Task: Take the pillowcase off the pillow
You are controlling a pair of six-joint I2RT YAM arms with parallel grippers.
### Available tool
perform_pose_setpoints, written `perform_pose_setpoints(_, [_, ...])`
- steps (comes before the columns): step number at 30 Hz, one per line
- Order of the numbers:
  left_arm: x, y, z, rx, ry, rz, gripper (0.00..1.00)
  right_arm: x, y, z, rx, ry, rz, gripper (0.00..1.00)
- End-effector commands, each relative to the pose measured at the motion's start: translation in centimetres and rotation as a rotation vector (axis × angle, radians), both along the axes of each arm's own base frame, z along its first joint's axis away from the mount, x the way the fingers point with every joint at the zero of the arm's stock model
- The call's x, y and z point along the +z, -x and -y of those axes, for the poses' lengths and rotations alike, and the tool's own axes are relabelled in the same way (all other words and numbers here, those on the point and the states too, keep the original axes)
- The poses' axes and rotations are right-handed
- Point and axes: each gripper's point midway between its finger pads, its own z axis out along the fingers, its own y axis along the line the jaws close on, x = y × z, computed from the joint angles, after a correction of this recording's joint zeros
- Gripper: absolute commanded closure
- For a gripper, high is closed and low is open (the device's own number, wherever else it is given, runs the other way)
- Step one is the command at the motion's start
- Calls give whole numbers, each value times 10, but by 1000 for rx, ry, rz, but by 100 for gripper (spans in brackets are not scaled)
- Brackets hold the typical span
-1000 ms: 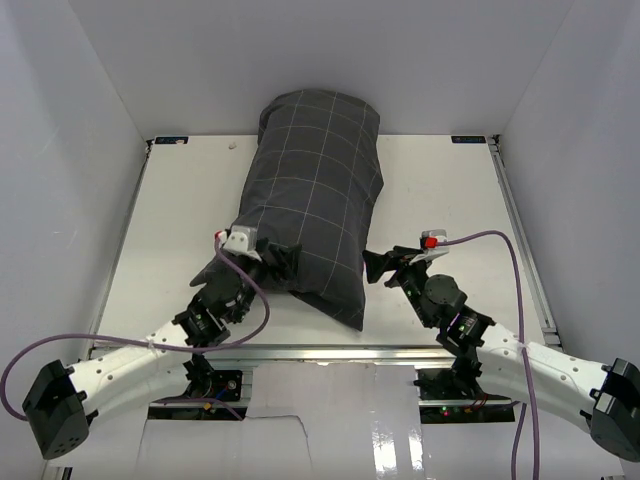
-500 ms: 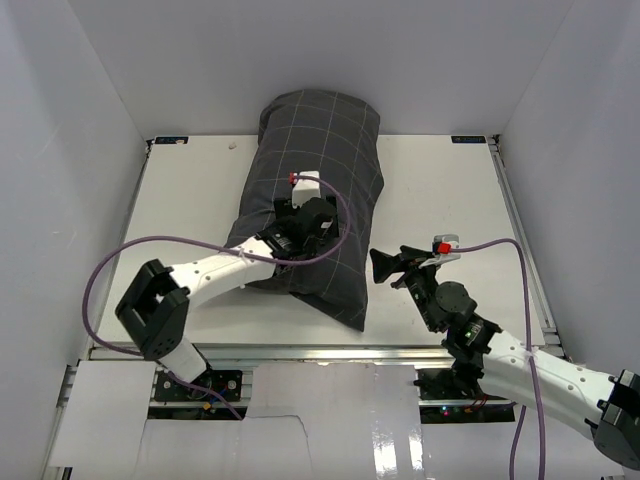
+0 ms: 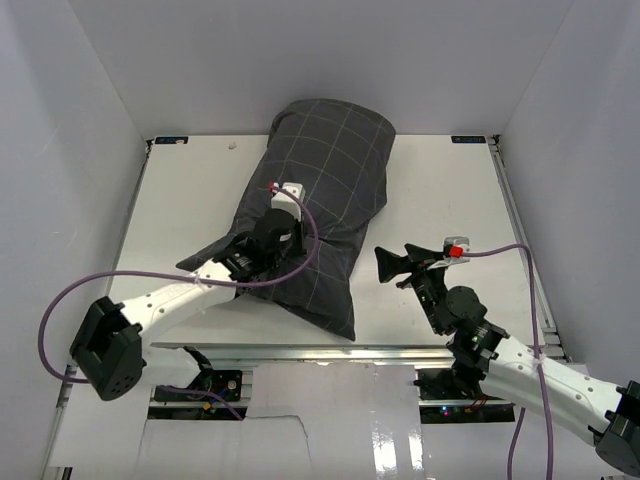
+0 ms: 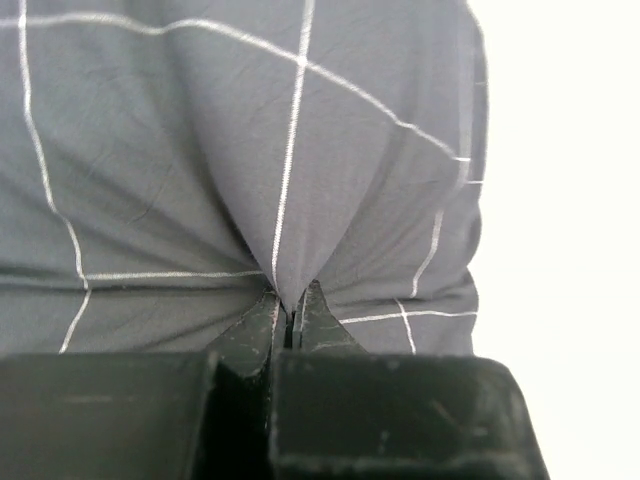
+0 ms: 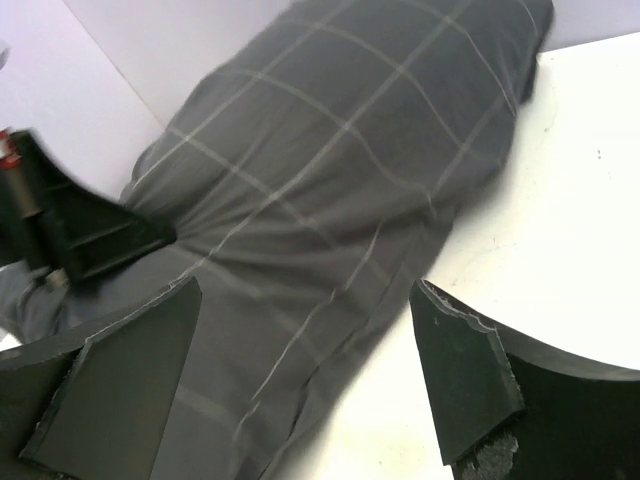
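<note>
Pillowcase soft, charcoal, grid-lined, left hand pinching a peaked fold, right hand spread wide

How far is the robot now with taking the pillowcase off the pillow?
Nothing is done yet: the pillowcase covers the whole pillow, no white shows. In hand: the left gripper is shut on a pinched fold of the fabric on top. The right gripper is open beside the pillowcase, apart from it. Remaining: pulling the whole case off.
</note>
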Motion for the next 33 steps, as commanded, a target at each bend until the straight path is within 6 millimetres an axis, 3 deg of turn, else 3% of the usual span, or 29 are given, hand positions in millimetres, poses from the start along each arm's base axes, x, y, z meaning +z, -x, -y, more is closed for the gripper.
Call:
perform_pose_setpoints(1, [29,55,51,-423,109,17,100,22,0,10,-42,-85,33,9])
perform_pose_setpoints(5, [42,84,65,-597,130,38,100,37,-3,20,-95,-180,13,10])
perform_pose_setpoints(9, [43,103,73,-689,158,21,100,67,-5,3,-41,-159,18,10])
perform_pose_setpoints(11, [45,110,73,-714,174,23,100,62,-16,-9,-56,-69,-43,10])
perform_pose_setpoints(12, [46,111,73,-719,178,26,100,76,-20,-10,-68,-45,-61,10])
perform_pose_setpoints(13, [45,114,72,-721,182,26,100,67,-30,-16,-83,3,-102,10])
perform_pose_setpoints(17, [44,121,69,-734,194,29,100,71,-54,-19,-66,-52,-200,10])
perform_pose_setpoints(18, [43,122,68,-732,196,30,100,68,-59,-18,-52,-79,-223,10])
perform_pose_setpoints(19, [42,123,67,-729,195,31,100,61,-75,-2,-94,-139,-263,9])
perform_pose_setpoints(21, [47,124,66,-729,211,57,100,51,-83,-1,-42,-171,-318,8])
perform_pose_setpoints(22, [47,123,65,-724,212,60,100,38,-97,12,-82,-175,-354,8])
perform_pose_setpoints(24, [49,124,64,-722,213,67,100,23,-105,16,-75,-158,-397,7])
perform_pose_setpoints(25, [50,123,64,-722,212,72,100,6,-111,26,-104,-147,-434,7])
perform_pose_setpoints(28, [52,113,60,-663,199,90,100,-24,-109,34,-121,-144,-483,6])
perform_pose_setpoints(31, [54,87,47,-502,165,114,100,-32,-106,29,-88,-171,-458,0])
perform_pose_setpoints(33, [59,68,36,-380,140,129,100,-42,-101,23,-51,-187,-463,11])
